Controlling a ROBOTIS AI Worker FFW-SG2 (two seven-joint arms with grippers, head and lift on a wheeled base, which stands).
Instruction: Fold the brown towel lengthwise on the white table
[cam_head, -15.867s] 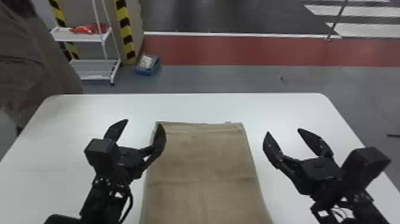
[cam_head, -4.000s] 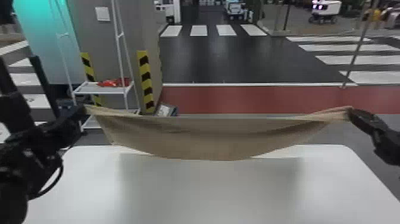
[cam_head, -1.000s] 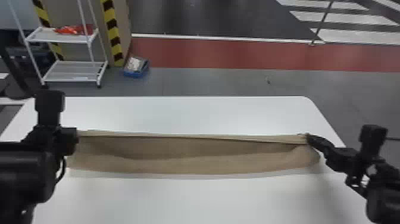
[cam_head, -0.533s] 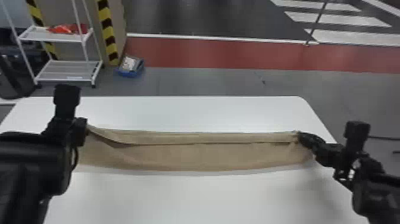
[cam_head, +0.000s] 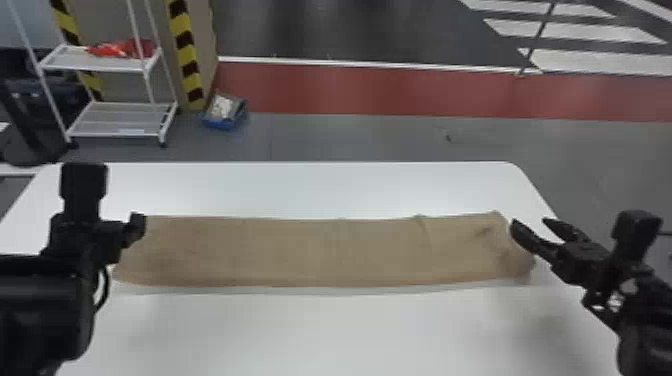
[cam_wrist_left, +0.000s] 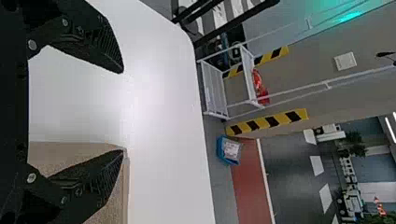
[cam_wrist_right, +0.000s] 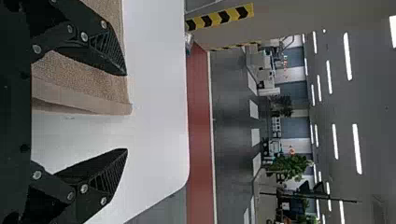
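brown towel (cam_head: 320, 252) lies as a long folded strip across the white table (cam_head: 325, 335), creased near its three o'clock end. i note the left gripper (cam_head: 135, 227) at its nine o'clock end — fingers wide apart; right gripper (cam_head: 531, 223) at three — likewise spread wide.

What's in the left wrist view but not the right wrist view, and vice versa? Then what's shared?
Left wrist: open left gripper, left end of the brown towel, white rack with red items, table's far left corner.

Right wrist: open right gripper, right end of the brown towel, table's far right corner.

Both: parts of the towel and white table, red floor strip, yellow-and-black striping.
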